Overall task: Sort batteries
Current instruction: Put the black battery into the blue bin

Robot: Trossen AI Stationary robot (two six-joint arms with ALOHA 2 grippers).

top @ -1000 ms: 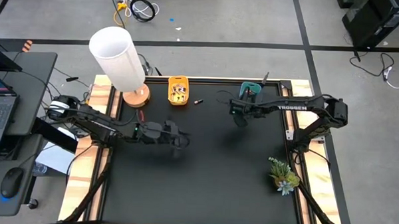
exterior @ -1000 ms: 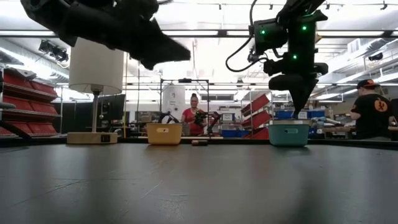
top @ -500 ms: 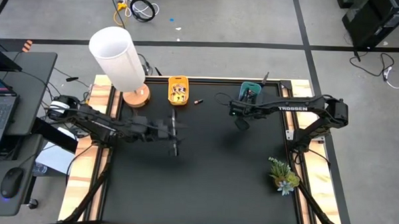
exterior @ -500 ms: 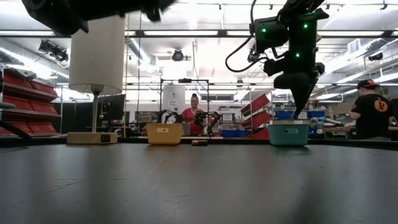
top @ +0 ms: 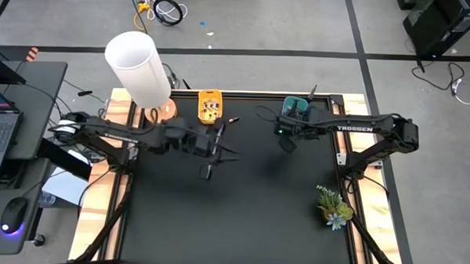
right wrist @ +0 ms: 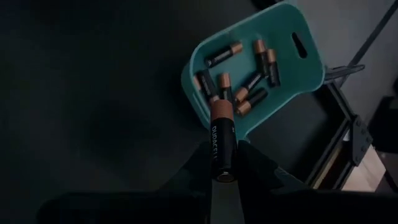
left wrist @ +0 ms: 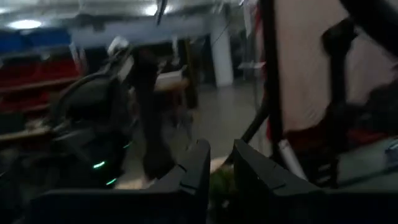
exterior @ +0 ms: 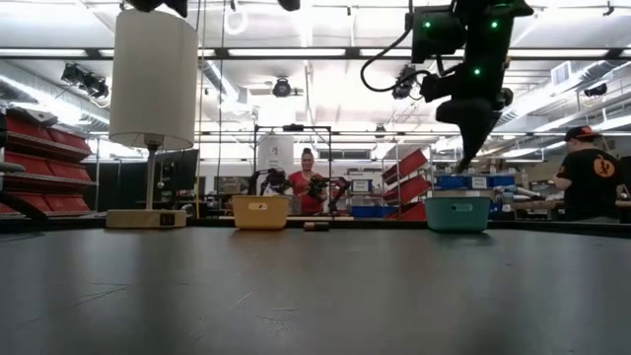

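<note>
Gripping a dark battery (right wrist: 222,144) with a copper end, the right end effector (right wrist: 224,163) pinches it between its two fingers (right wrist: 194,167); we see the cell upright in the wrist view, copper end pointing away from the wrist. We locate this end effector (top: 288,142) above the black tabletop (top: 256,211), just beside the teal bin (right wrist: 306,74) and on the side nearer the tabletop's centre. In the low view it (exterior: 465,158) hangs above the teal bin (exterior: 458,212), apart from it.

We count several more dark batteries (right wrist: 245,70) with copper ends lying loose inside the teal bin. A yellow bin (top: 210,106) stands along the same far edge of the tabletop, holding pale batteries (top: 211,109) that are too small for us to count. One small loose battery (top: 234,119) lies on the tabletop just beside the yellow bin.

We find the left end effector (top: 216,141) raised over the tabletop near the yellow bin. Its fingers (left wrist: 193,171) stand with a narrow gap between them, and we see nothing held in that gap.

A white lamp (top: 140,70) stands at the far left corner, and a small plant (top: 333,206) sits near the right edge.
</note>
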